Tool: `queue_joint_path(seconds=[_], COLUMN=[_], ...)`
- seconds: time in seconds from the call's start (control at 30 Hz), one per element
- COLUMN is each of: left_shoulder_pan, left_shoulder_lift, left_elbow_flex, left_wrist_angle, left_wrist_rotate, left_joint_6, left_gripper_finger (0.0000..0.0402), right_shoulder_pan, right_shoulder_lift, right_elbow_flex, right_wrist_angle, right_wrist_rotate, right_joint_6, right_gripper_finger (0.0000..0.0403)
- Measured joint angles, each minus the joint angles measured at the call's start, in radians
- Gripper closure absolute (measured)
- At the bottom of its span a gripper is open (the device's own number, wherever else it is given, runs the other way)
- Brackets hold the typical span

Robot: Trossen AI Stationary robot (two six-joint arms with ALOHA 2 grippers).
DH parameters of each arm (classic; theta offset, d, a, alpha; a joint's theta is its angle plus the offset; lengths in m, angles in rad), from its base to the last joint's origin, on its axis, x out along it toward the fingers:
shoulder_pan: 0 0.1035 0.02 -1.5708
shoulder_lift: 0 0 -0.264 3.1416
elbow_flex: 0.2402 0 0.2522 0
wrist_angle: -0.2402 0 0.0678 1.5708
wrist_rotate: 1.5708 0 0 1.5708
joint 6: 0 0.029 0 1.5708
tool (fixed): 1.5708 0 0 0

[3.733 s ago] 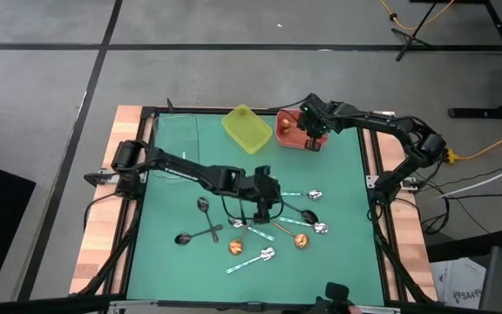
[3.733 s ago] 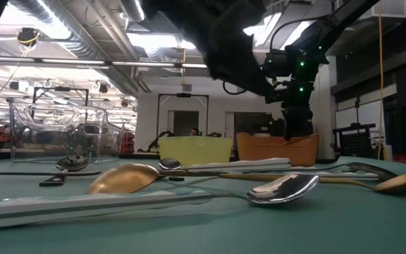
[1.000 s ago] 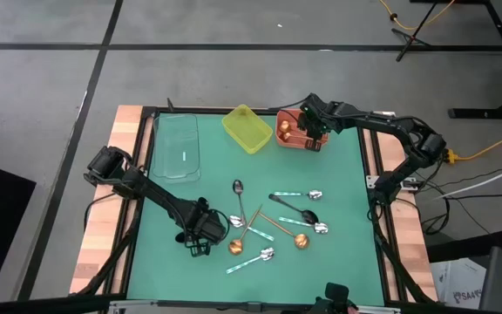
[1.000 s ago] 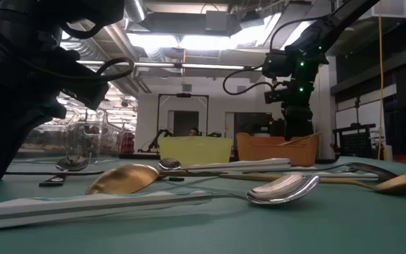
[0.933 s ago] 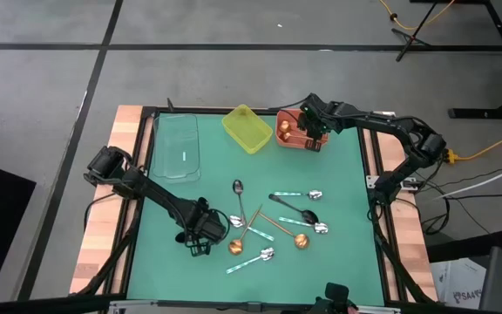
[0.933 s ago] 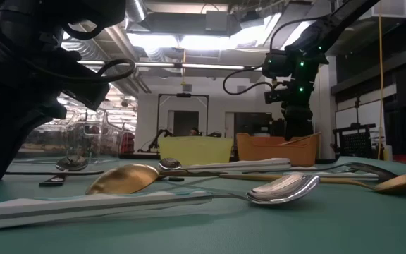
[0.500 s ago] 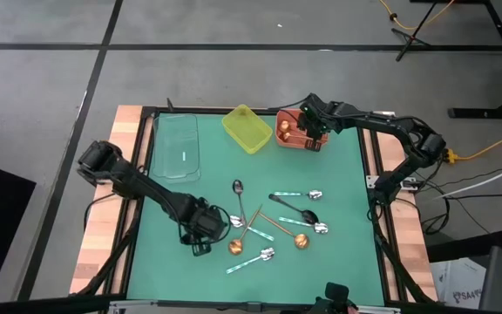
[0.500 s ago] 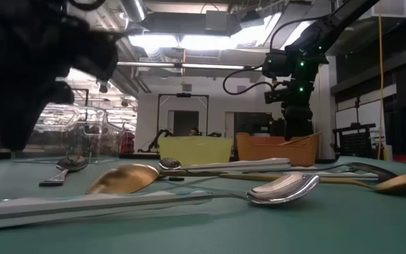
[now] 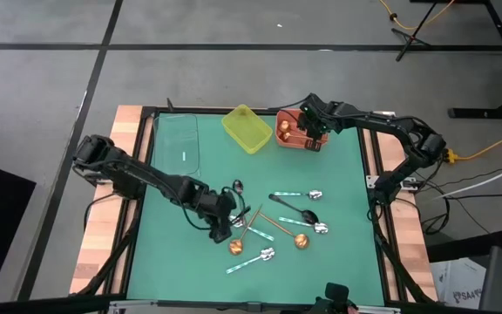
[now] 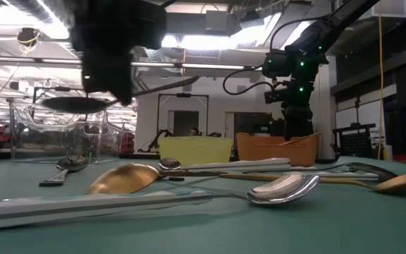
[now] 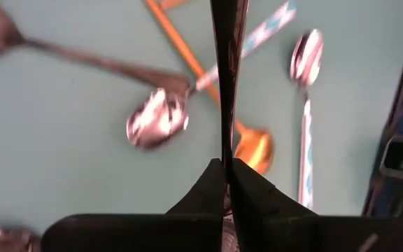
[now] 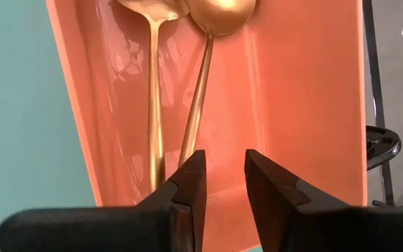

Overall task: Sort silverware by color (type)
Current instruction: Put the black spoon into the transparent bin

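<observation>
Left end effector (image 9: 220, 218), lifted off the counter (image 9: 338, 174), pinches a black spoon (image 11: 227, 77) edge-on. We carry it level toward the yellow bin. Right end effector (image 12: 220, 183) hangs slightly open over the orange bin (image 9: 296, 131).

Two matte black jointed arms with rounded housings and loose black cables looping alongside. The right gripper (image 12: 219, 185) has two flat, tapered black fingers. Small green lights glow on the right arm's wrist.

Your left end effector (image 11: 227, 183) pinches a black spoon (image 11: 228, 77) edge-on above scattered spoons on the tabletop (image 11: 61, 119).
</observation>
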Motion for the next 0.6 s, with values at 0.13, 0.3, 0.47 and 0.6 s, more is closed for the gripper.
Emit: queue_joint_path(seconds=[0.13,0.3,0.47,0.6], left_shoulder_pan=[0.043,0.094,0.152,0.200], left_shoulder_lift=[-0.001,-0.039,-0.118,-0.199], left_elbow_flex=[0.001,0.001,0.001,0.001], left_wrist_angle=[0.040,0.033,0.013,-0.035], left_wrist_rotate=[-0.039,-0.079,-0.088,-0.117], left_joint_6=[0.012,0.030,0.046,0.074], left_gripper_finger=[0.0399,0.0399,0.0400,0.0400], right_shoulder_pan=[0.000,0.000,0.000,0.000], right_shoulder_lift=[0.000,0.000,0.000,0.000], right_elbow_flex=[0.000,0.000,0.000,0.000], right_wrist_angle=[0.000,0.000,0.000,0.000], right_wrist_rotate=[0.000,0.000,0.000,0.000], right_joint_6=[0.000,0.000,0.000,0.000], right_gripper_finger=[0.0315,0.0315,0.0315,0.0315])
